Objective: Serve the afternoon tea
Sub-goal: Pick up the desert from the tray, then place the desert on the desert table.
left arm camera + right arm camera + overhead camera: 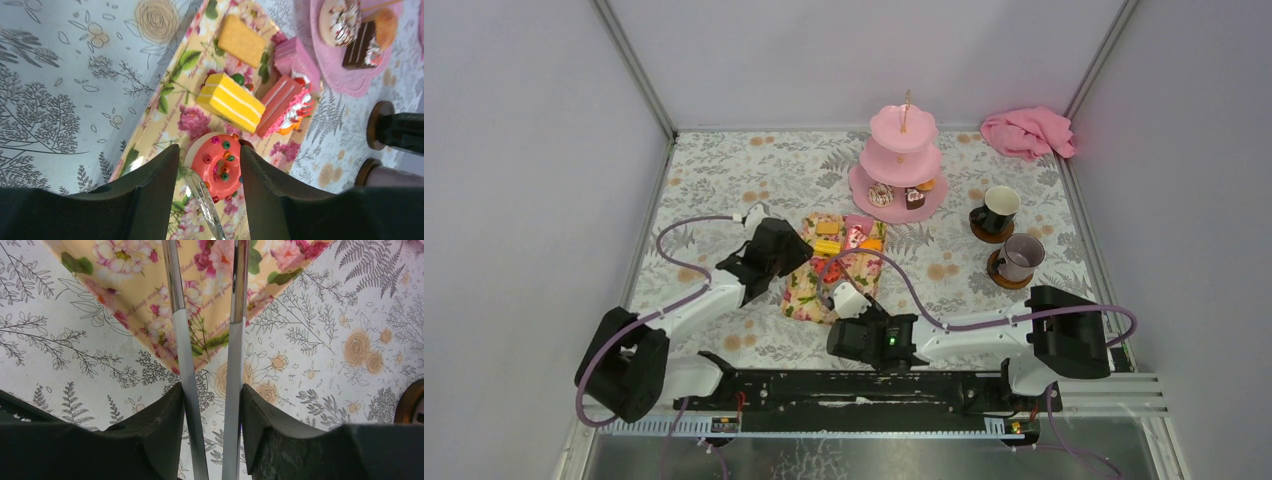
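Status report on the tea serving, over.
Left gripper held up to the left of red doughnut on tray. Right gripper shut on tongs. Tongs tip close beside doughnut.

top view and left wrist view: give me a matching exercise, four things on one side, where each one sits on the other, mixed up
Things:
1. red donut
2. chocolate cake
3. black mug
4. pink cloth

Places:
a. far right corner of the table
b. on a brown coaster
c. on the floral tray, beyond the fingers of the left claw
d. bottom tier of the pink stand

Pairs: 1-c, 2-d, 3-b, 4-a
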You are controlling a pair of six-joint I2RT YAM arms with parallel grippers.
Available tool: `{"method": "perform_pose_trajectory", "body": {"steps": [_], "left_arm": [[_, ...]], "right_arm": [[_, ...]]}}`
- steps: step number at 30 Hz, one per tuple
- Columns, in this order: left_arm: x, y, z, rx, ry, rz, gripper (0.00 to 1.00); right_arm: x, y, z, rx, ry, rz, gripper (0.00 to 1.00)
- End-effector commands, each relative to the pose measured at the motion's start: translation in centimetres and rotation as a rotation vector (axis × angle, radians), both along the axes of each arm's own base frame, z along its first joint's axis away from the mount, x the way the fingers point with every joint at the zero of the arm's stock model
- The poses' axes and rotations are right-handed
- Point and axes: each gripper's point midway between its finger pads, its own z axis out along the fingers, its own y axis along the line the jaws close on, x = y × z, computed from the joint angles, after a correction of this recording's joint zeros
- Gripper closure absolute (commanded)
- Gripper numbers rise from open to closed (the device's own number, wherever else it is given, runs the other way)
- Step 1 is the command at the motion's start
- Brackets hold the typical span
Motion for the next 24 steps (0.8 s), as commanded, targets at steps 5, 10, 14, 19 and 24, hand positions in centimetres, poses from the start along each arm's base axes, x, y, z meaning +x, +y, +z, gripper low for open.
{"method": "perform_pose_trajectory", "body": {"steps": [5,10,14,19,24], "left_arm": [[1.4,2.1,3.9,0.029,-0.107,0.118,0.44],[1.3,2.9,4.8,0.032,-0.143,0.143,0.43],[1.1,3.2,5.2,0.030,-0.164,0.153,0.43],[1.0,3.2,5.4,0.021,-0.177,0.148,0.43],[0.9,2.9,5.7,0.002,-0.189,0.134,0.43]], "right_arm": [[0.6,1.1,5.2,0.139,-0.025,-0.041,1.00],[0.7,0.7,8.5,0.227,-0.047,-0.072,1.00],[0.8,0.6,11.4,0.310,-0.059,-0.082,1.00],[1.1,-0.6,14.5,0.358,-0.091,-0.122,1.00],[2.1,-2.8,17.6,0.383,-0.173,-0.196,1.00]]}}
